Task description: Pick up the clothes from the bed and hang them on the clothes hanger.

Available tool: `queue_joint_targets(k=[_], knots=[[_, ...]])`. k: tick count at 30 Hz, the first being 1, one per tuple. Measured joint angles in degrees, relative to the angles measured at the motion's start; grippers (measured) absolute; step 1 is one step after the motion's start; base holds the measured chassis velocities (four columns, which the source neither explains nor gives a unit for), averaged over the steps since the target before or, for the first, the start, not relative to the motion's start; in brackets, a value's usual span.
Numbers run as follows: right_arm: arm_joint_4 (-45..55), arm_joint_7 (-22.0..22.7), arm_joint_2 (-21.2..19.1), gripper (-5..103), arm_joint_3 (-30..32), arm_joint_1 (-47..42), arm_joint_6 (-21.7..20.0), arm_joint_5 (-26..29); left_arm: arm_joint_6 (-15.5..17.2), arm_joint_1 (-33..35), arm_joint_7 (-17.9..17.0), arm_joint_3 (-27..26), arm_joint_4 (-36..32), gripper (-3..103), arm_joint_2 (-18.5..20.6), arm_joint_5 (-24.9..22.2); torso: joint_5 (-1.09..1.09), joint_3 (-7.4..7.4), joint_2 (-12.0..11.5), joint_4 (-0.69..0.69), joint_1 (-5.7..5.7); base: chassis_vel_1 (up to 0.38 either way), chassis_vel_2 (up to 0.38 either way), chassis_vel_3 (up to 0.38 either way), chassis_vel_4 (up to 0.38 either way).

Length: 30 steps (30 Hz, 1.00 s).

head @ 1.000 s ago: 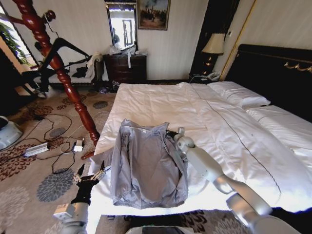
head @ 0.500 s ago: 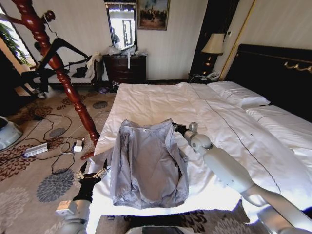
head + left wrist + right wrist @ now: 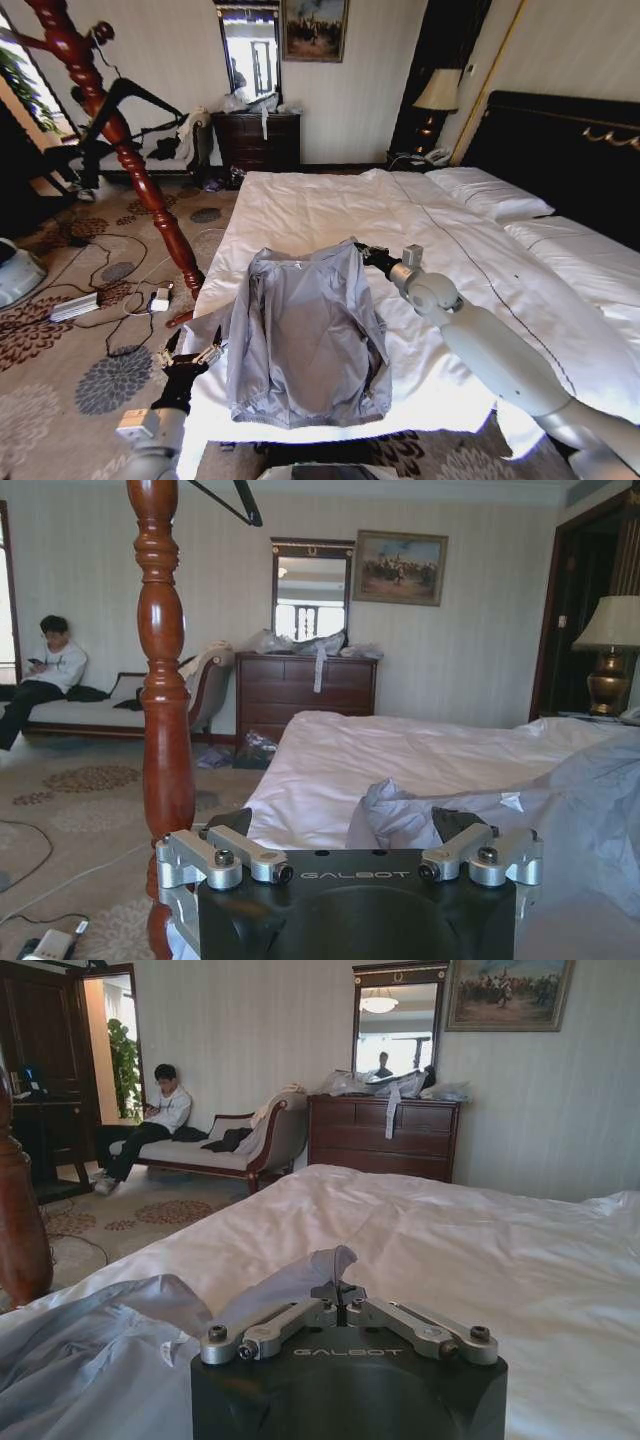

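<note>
Grey-lavender jacket (image 3: 305, 335) lies flat on the bed (image 3: 470, 250) near its foot edge. Over the last second the right gripper (image 3: 366, 254) has mostly risen, staying at the jacket's right shoulder. I see its jaws pinched together on a fold of that fabric (image 3: 290, 1285), which stands up between them. Shoulder corner now looks well lifted, so I judge the grasp made and the lift well under way. Left gripper (image 3: 190, 356) hangs at 8 o'clock off the jacket, jaws spread, holding nothing. Clothes hanger (image 3: 135, 100) hangs on the wooden post (image 3: 120, 140), well apart at 10 o'clock.
</note>
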Motion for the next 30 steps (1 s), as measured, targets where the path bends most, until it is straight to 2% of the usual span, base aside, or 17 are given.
queue_joint_targets(k=[4, 7, 11, 16, 20, 21, 24, 25, 26, 27, 30], knots=[[0.5, 0.2, -0.2, 0, 0.1, -0.5, 0.0, -0.3, 1.9, 0.1, -0.5, -1.0, -1.1, 100, 2.4, -2.6, 0.0, 0.0, 0.0, 0.02, 0.0, 0.0, 0.0, 0.0, 0.0], [0.6, 0.5, -0.3, 0, 0.3, -0.7, 0.0, -0.3, 3.8, -1.3, -1.2, -3.5, -1.9, 100, 6.4, -6.4, -0.01, 0.0, 0.0, 0.0, 0.0, 0.0, 0.0, 0.0, 0.0], [0.6, 0.6, -0.4, 0, 0.7, -1.1, 0.2, -0.6, 1.6, -4.2, -0.4, -4.4, 0.1, 100, 8.9, -7.3, 0.01, 0.0, 0.0, 0.02, 0.0, 0.0, 0.0, 0.0, 0.0], [1.3, 0.8, -0.8, 0, 1.6, -1.8, 0.2, -0.5, -0.6, -11.0, 0.5, -0.5, 5.2, 100, 11.4, -7.6, 0.0, 0.01, 0.0, 0.01, 0.0, 0.0, 0.0, 0.0, 0.0], [1.8, 1.4, -1.1, 0, 2.2, -2.2, 0.2, 0.1, 0.0, -22.8, -0.3, 6.6, 14.0, 100, 14.7, -9.4, -0.02, 0.02, 0.0, 0.0, 0.01, 0.0, 0.0, 0.0, 0.0], [1.8, 1.4, -1.1, 0, 2.2, -2.2, 0.2, 0.1, 0.0, -22.8, -0.3, 6.6, 14.0, 100, 14.7, -9.4, -0.02, 0.02, 0.0, 0.0, 0.01, 0.0, 0.0, 0.0, 0.0], [1.8, 1.8, -0.9, 0, 2.3, -2.2, 0.0, 0.5, 2.6, -30.3, -2.1, 9.6, 17.2, 100, 17.2, -13.6, -0.01, 0.02, 0.0, 0.02, 0.01, 0.0, 0.0, 0.0, 0.0], [1.8, 1.8, -0.7, 0, 2.3, -2.2, -0.1, 0.6, 3.6, -35.2, -3.2, 11.5, 18.8, 100, 18.7, -15.8, -0.01, 0.02, 0.0, 0.03, 0.01, 0.0, 0.0, 0.0, 0.0], [1.7, 1.9, -0.5, 0, 2.3, -2.2, -0.1, 0.6, 4.1, -38.9, -4.0, 13.1, 19.9, 100, 19.8, -17.3, 0.0, 0.02, 0.0, -0.02, 0.02, 0.0, 0.0, 0.0, 0.0], [1.7, 1.9, -0.5, 0, 2.3, -2.2, -0.1, 0.6, 4.1, -38.9, -4.0, 13.1, 19.9, 100, 19.8, -17.3, 0.0, 0.02, 0.0, -0.02, 0.02, 0.0, 0.0, 0.0, 0.0], [1.6, 2.1, 0.2, 0, 2.3, -2.1, -0.2, 0.7, 5.5, -48.2, -6.0, 18.0, 22.9, 100, 21.9, -21.2, 0.0, 0.02, 0.0, -0.01, 0.02, 0.0, 0.0, 0.0, 0.0]])
